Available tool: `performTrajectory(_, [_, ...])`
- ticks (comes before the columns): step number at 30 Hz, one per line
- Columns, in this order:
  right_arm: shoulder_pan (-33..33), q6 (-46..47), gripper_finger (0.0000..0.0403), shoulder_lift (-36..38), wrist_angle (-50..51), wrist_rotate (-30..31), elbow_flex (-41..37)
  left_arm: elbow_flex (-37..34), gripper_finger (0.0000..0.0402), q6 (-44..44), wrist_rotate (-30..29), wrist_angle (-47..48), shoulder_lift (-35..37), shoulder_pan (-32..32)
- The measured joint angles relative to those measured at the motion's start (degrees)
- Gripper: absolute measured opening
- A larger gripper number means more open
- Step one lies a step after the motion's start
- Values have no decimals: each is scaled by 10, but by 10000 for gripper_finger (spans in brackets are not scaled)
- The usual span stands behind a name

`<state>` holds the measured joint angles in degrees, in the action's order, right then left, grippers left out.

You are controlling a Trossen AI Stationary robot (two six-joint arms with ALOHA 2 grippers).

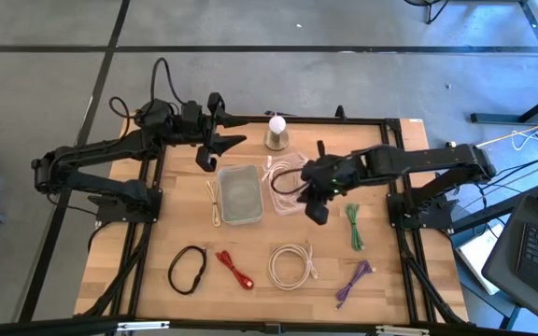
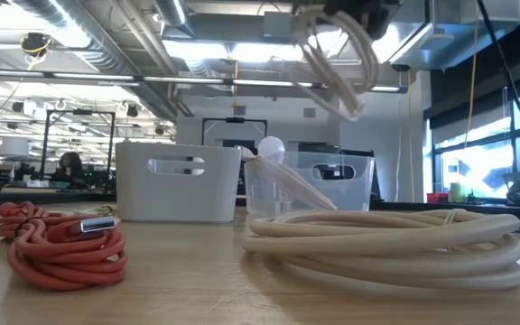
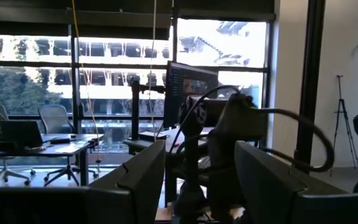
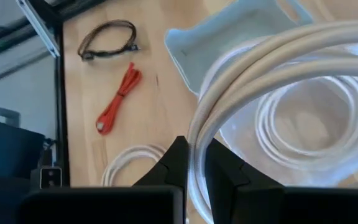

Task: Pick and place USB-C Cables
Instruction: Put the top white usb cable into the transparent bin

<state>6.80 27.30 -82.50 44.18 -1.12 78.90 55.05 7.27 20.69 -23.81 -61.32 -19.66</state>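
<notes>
My right gripper (image 4: 192,163) is shut on a cream-white cable coil (image 1: 283,177), held up over the middle of the table beside the pale bin (image 1: 239,194); the low view shows the coil (image 2: 337,54) high above the table. Flat on the wood lie another cream-white coil (image 1: 292,264), a black loop (image 1: 187,269), and red (image 1: 234,269), green (image 1: 354,229) and purple (image 1: 353,283) bundles. A thin white cable (image 1: 215,201) lies left of the bin. My left gripper (image 1: 218,140) waits open and raised at the far left, holding nothing. My right gripper pinches several strands of the coil's loop (image 4: 196,134) between its two fingers. The fingers slant downward from the table's right side and lie across the strands. The coil is lifted clear of the table, and its loop curves away from the fingers over the bin (image 4: 229,37) area.
A white ball on a round metal base (image 1: 277,131) stands at the far edge. A clear container (image 2: 332,181) stands beside the white bin (image 2: 177,181), and white coils show through a clear wall (image 4: 309,124) under the held coil. Bare wood lies at the near left.
</notes>
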Motion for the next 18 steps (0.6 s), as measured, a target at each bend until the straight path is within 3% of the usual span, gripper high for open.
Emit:
performTrajectory(10, [-79, -22, 30, 0, -131, -104, -102, 0, 183, 3, 0, 0, 0, 0])
performTrajectory(18, [-127, -22, 30, 0, -231, -121, -192, 0, 177, 5, 0, -5, 0, 0])
